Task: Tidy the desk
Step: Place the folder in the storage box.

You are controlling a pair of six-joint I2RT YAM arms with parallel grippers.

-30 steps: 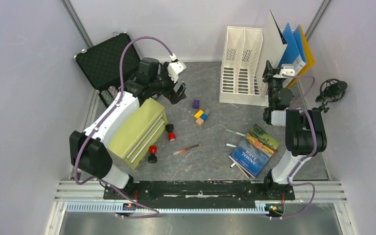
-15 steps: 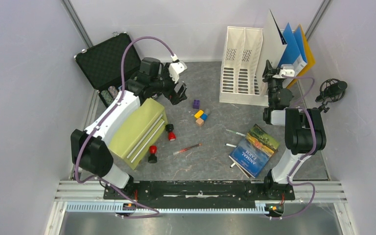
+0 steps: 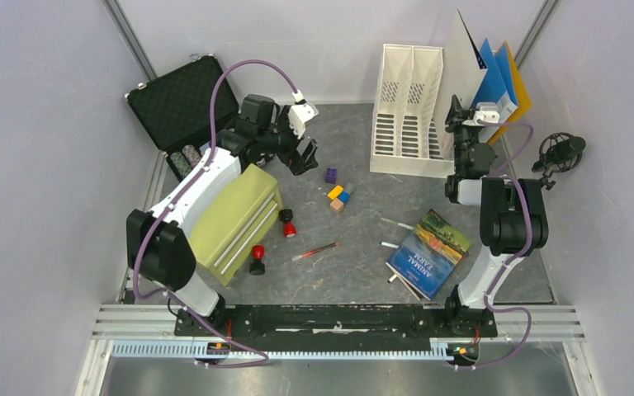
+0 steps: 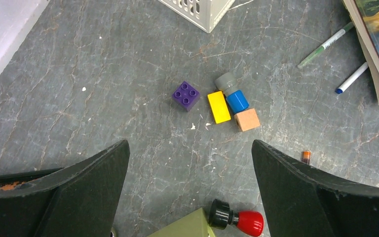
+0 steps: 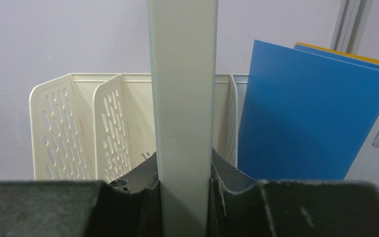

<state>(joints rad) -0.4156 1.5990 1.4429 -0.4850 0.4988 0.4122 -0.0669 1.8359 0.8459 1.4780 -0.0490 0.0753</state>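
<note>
1. The desk (image 3: 355, 272) lies flat under both my arms, with small items scattered over it.
2. My left gripper (image 4: 190, 145) hangs above it, spread wide and empty, near the purple brick (image 4: 186, 95).
3. My right gripper (image 5: 183, 173) pinches an upright white folder (image 5: 182, 89) by the white file rack (image 5: 74, 123).

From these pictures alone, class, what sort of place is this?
Probably a robot lab cell staged as an office desk: marbled desk, white file rack, white folder in the right gripper.
</note>
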